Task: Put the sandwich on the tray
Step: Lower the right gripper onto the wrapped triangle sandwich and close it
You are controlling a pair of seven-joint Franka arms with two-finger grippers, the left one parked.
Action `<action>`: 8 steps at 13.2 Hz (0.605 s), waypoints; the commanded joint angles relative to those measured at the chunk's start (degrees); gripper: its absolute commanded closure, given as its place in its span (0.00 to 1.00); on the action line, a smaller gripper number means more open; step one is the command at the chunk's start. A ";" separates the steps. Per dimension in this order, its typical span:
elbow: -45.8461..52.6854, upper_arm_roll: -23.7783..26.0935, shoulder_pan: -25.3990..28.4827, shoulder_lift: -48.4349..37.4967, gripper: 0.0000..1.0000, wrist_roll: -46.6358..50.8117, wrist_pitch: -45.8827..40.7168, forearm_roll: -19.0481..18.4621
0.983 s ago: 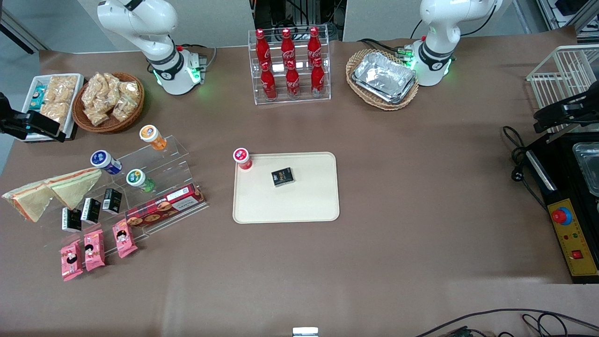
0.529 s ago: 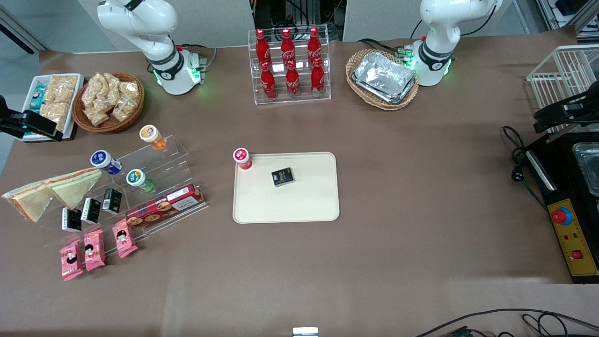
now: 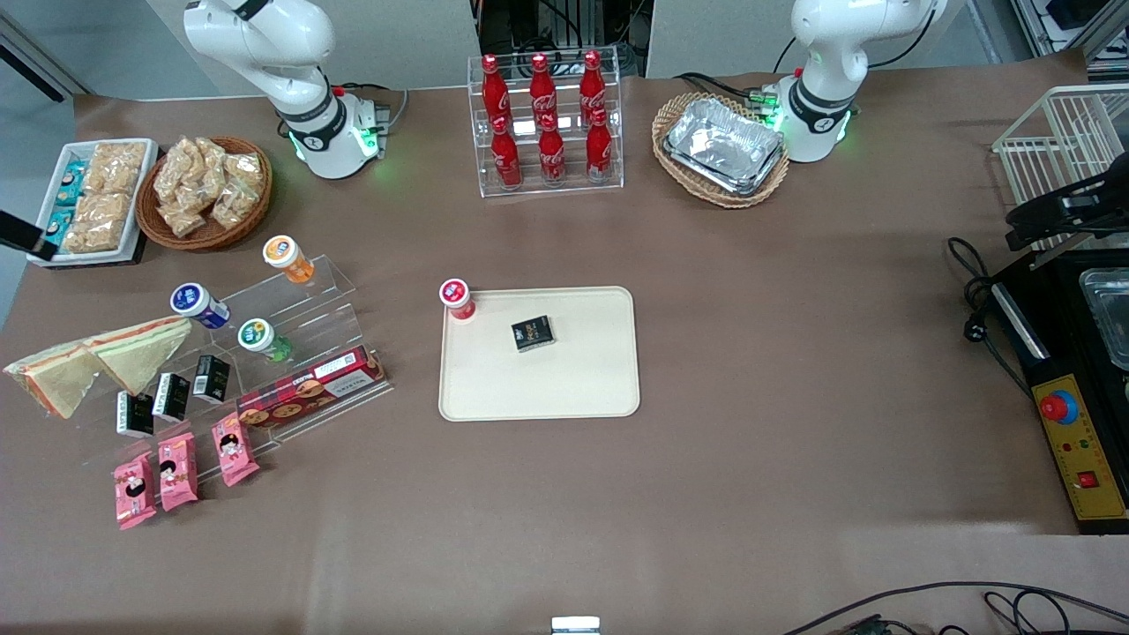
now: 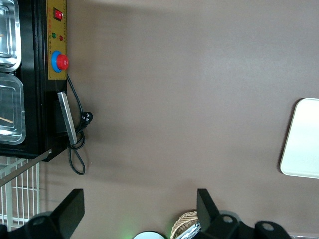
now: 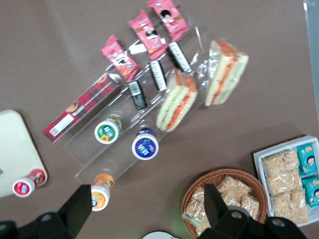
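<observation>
Your brown table (image 3: 750,370) carries the cream tray (image 3: 538,388) near its middle. The tray lies flat, with most of its surface bare. Toward the working arm's end of the table you have the clear tiered stand (image 3: 300,353) with its bottles and small cartons. Farther from the front camera than the stand sit the wicker basket (image 3: 205,231) of snack bags and the white snack tray (image 3: 53,185).

The sandwich (image 3: 48,381) lies on the table at the working arm's end, just beside the stand and well apart from the tray. Its tan face is up and its orange-red edge shows in the wrist view (image 5: 227,72). The paler sandwich (image 3: 141,348) lies against it, between it and the stand's bottles.

Your gripper (image 5: 147,199) hangs high over this end of the table with its two fingers spread wide and nothing between them. It touches nothing. In the wrist view the orange-capped bottle (image 5: 145,147) on the stand falls nearest the gap between the fingers. The sandwich is off to one side of that gap and clearly apart from both fingertips. In the front view you get only a dark sliver of the arm at the frame's edge beside the white snack tray, and the sandwich lies nearer the front camera than that sliver.

On the tray itself you have a red-capped bottle (image 3: 457,300) at one corner and a small black box (image 3: 533,333) near it.
</observation>
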 commanded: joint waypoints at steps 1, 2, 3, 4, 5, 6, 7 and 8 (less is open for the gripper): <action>0.86 -4.79 -0.17 1.77 0.00 6.02 3.23 0.05; 0.95 -6.37 -0.17 2.82 0.00 6.03 5.68 -0.03; 0.95 -7.69 -0.17 4.49 0.00 6.03 8.40 -0.04; 0.95 -8.84 -0.17 6.25 0.00 5.94 11.30 -0.21; 0.95 -9.54 -0.17 7.92 0.00 5.94 13.77 -0.30; 0.95 -10.42 -0.17 9.85 0.00 6.03 15.97 -0.47; 0.95 -11.30 -0.17 11.61 0.00 6.03 18.08 -0.48; 0.86 -12.53 -0.17 13.45 0.00 6.03 20.28 -0.48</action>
